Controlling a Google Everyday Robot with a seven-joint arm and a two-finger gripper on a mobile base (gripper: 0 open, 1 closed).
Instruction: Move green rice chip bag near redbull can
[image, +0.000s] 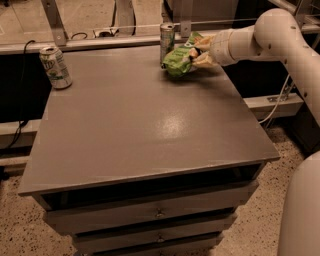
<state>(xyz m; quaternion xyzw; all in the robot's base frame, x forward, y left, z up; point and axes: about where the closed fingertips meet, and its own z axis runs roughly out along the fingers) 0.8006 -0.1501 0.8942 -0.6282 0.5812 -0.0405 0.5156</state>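
The green rice chip bag (178, 59) lies at the back of the grey table top (140, 115), just right of the slim silver redbull can (167, 42), which stands upright near the back edge. The bag's left end is at the can's base. My gripper (200, 51) reaches in from the right on the white arm (260, 37) and its tan fingers (204, 44) sit around the bag's right end.
A white-and-green soda can (55, 67) stands at the back left corner of the table. Drawers (155, 215) are below the front edge. A metal rail and cables run behind the table. The robot's white body (300, 210) fills the lower right.
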